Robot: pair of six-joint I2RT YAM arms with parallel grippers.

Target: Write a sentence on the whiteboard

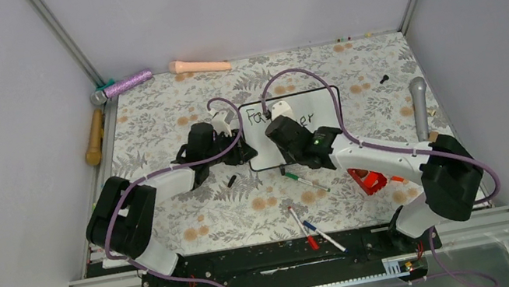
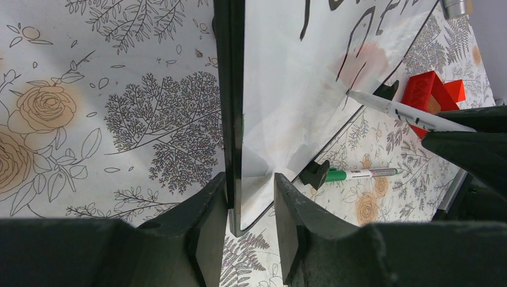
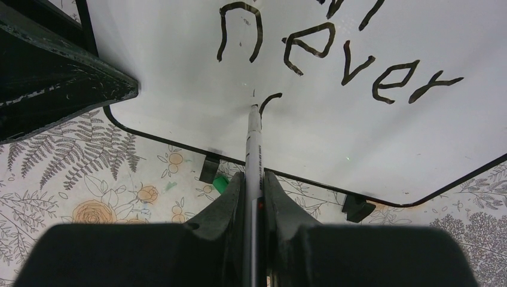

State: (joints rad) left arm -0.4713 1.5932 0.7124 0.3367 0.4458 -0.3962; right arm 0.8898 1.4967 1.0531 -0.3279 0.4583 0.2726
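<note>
The whiteboard sits at the middle of the floral table. The left gripper clamps its left edge. The right gripper is closed on a marker, whose tip touches the board just below "never" in the sentence. From there, blank white runs to the near framed edge. A green marker lies just beyond that edge.

Bright, even, diffuse light fills the cell, and the shadows are soft and faint. Ahead of the right gripper, the whiteboard carries a mild sheen and the marker is sharp. The fingers nearest the lens look dark and slightly blurred.
</note>
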